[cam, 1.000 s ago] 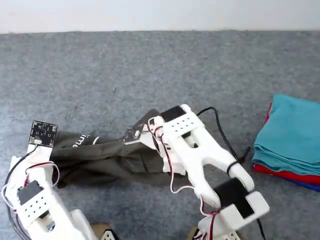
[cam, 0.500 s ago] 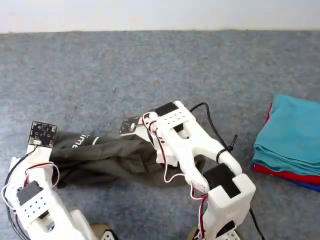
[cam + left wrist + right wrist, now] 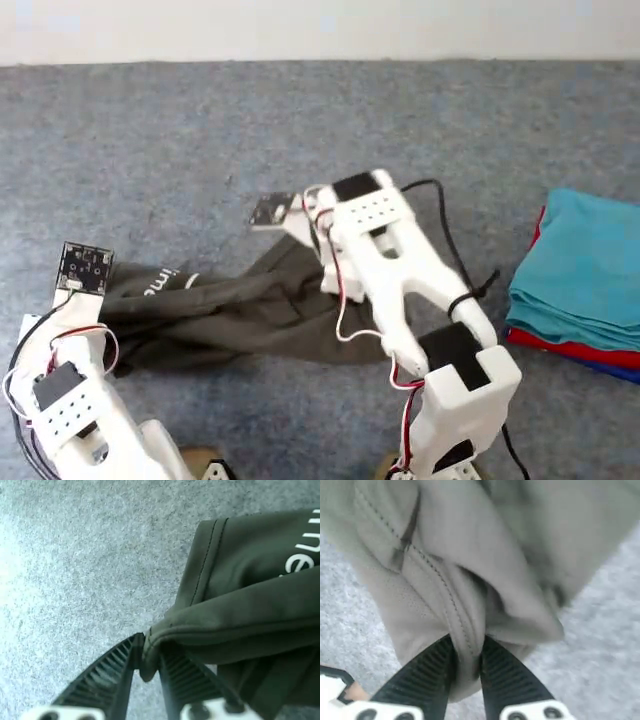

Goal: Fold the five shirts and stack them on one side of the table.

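A dark olive shirt [image 3: 235,315] lies bunched across the front middle of the grey table. My left gripper [image 3: 147,665] at the front left is shut on a folded edge of the shirt [image 3: 240,605], beside its white lettering. My right gripper [image 3: 467,662] is shut on a seamed fold of the shirt [image 3: 470,555] and holds that end near the table's middle. In the high view the right arm [image 3: 385,250] covers that end of the cloth. A stack of folded shirts [image 3: 580,280], teal on top with red and blue below, sits at the right edge.
The grey carpet-like table surface [image 3: 200,130] stretches open behind the shirt up to the white wall. The left arm's base [image 3: 70,400] stands at the front left corner, the right arm's base [image 3: 455,420] at the front centre-right.
The right arm has moved a little toward the back of the table and shut its gripper on the olive shirt. The left arm has stayed where it was.
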Tool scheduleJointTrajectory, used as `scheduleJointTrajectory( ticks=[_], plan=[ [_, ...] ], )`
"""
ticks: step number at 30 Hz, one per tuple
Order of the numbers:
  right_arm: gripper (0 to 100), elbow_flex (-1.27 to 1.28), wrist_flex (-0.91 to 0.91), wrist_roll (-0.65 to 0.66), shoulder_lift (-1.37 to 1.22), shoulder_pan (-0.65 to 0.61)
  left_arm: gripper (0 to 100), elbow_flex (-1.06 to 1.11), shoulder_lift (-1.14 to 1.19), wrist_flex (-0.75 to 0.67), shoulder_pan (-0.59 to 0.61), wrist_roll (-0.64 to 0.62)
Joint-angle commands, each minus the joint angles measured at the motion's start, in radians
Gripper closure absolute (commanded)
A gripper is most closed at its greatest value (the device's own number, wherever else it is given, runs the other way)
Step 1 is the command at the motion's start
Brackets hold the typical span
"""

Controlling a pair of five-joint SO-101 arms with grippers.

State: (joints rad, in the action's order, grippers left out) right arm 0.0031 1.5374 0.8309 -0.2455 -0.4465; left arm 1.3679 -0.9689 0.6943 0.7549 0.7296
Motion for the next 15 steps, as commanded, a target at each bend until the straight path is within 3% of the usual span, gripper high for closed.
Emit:
scheduleJointTrajectory(
  ticks=[1,7,15],
  plan=[
    [98.9,-0.13,0.084,0.021,0.067,0.035,99,-0.07,-0.003,-0.012,0.0,-0.009],
    [96.4,-0.212,0.156,0.021,0.048,0.048,99,-0.116,-0.003,-0.012,-0.009,-0.014],
    [93.4,-0.206,0.059,0.015,-0.171,0.042,99,-0.111,-0.003,0.074,-0.1,-0.014]
  ],
)
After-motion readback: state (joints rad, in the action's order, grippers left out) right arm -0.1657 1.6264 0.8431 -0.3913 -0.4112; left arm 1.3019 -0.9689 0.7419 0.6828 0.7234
